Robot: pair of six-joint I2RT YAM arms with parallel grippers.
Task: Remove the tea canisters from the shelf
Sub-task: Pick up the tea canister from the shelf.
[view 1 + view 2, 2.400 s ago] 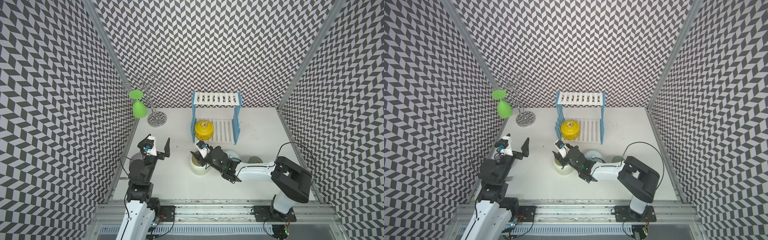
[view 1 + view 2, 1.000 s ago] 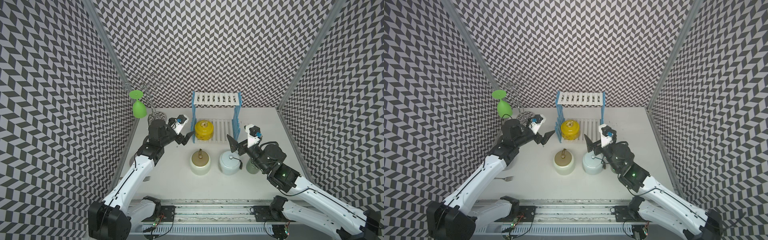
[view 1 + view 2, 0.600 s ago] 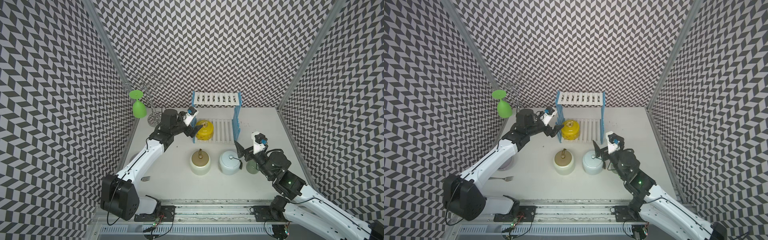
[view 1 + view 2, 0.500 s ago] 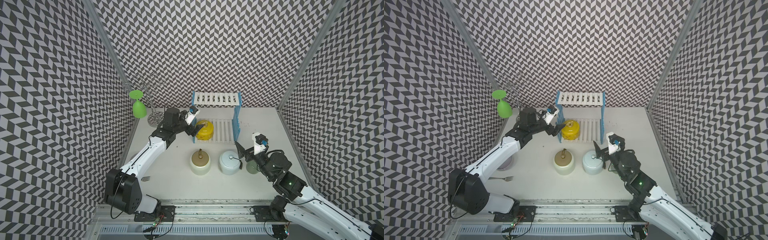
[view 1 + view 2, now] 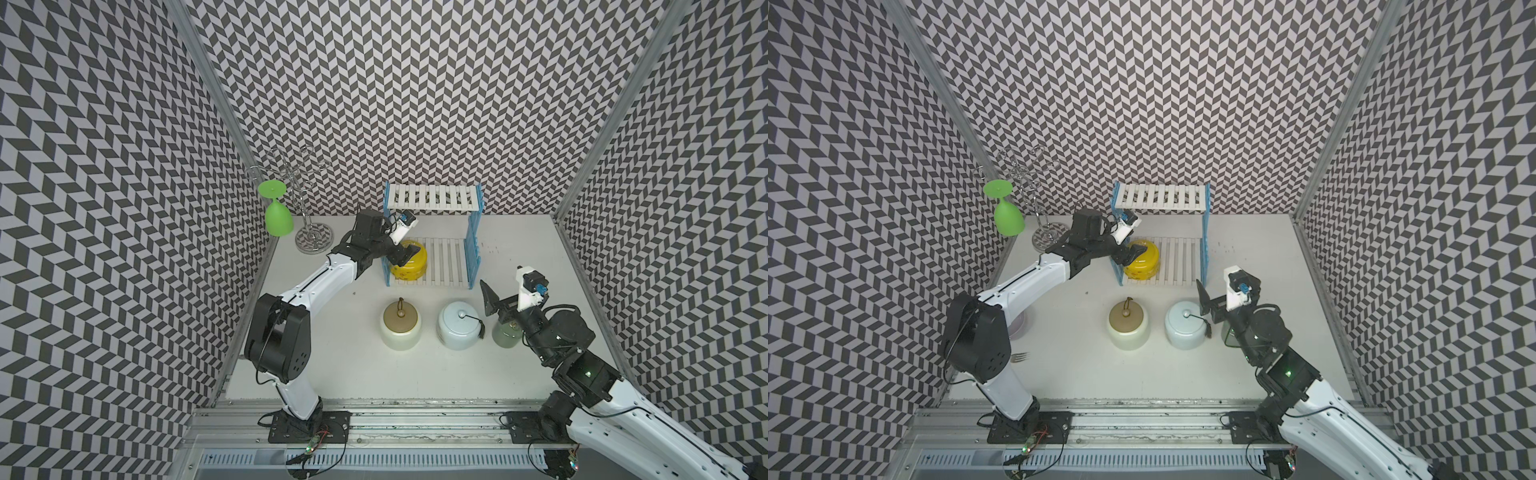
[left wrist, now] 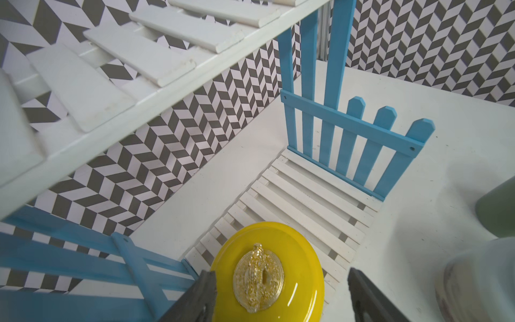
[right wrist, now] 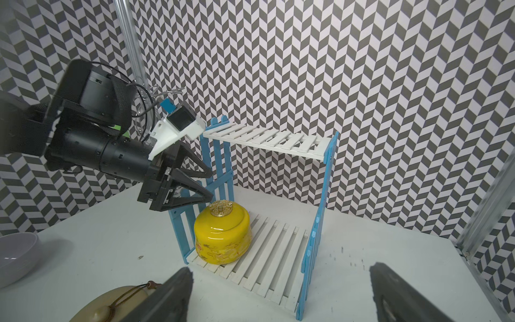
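- white tabletop [image 5: 415, 374], boxed in by matt chevron walls [image 5: 415, 104]; three jars stand in front of the shelf [image 5: 446, 257] and one sits on it.
- far left of the shelf: a smooth green goblet [image 5: 277, 218] hangs upside down from a thin chrome wire stand [image 5: 314, 237].
- at the shelf's left picket side: the left gripper [image 7: 212, 185] has its jaws spread to either side of the yellow canister [image 7: 223, 239] lid, not clamping, with one finger close beside the blue pickets.
- the yellow canister is squat, round and glossy with a gold embossed knob; it sits on the lower slats, under the top board.
- risks: slick, bulging glaze could let a pinch slip or lift only the lid; a finger could snag a picket and drag the light shelf; a straight lift would hit the top board.
- in front of the shelf: the cream jar [image 5: 401, 328], pale blue jar [image 5: 459, 330] and sage jar [image 5: 505, 334] stand in a row.
- front right of the shelf: the right gripper [image 7: 280, 269] is empty, jaws wide apart, above the sage jar.
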